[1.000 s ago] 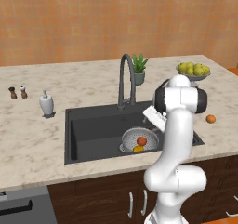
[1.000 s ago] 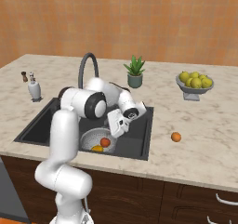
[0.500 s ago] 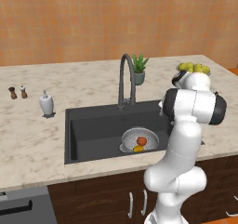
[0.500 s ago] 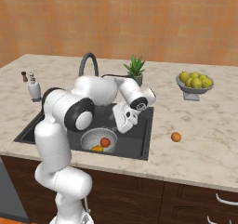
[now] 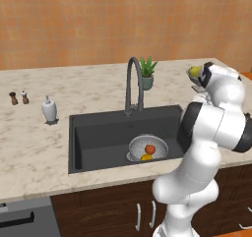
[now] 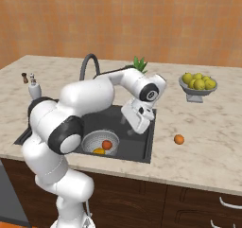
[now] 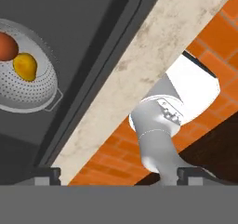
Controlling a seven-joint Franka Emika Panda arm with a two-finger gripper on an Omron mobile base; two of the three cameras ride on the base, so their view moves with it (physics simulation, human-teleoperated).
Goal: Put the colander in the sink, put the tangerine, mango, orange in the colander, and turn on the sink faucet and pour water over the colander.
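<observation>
Two fruits lie in the colander (image 5: pixel 139 145), which sits at the right end of the sink (image 5: pixel 98 135) floor: a reddish one (image 5: pixel 150 148) and a yellow-orange one (image 5: pixel 146 157), touching each other. They lie just as they did a second ago. Behind the basin the sink faucet (image 5: pixel 132 83) stands dry, with no stream from its spout.

What has changed is the arm. A second ago the gripper (image 6: pixel 137 122) hung low over the colander. It has since lifted and swung right, and now sits at the sink's right rim. Its fingers (image 7: pixel 46 174) are spread wide with nothing between them, so the second fruit looks delivered and released.

Further right, the third fruit, a small orange (image 6: pixel 178 139), rests alone on the surface (image 6: pixel 212 146), well apart from the sink and unmoved. It is probably the next pick, and the swing is carrying the hand that way. The footed fruit bowl (image 6: pixel 194 95) behind it holds yellow-green fruit and plays no part. After that fruit, only the water is left to do.
</observation>
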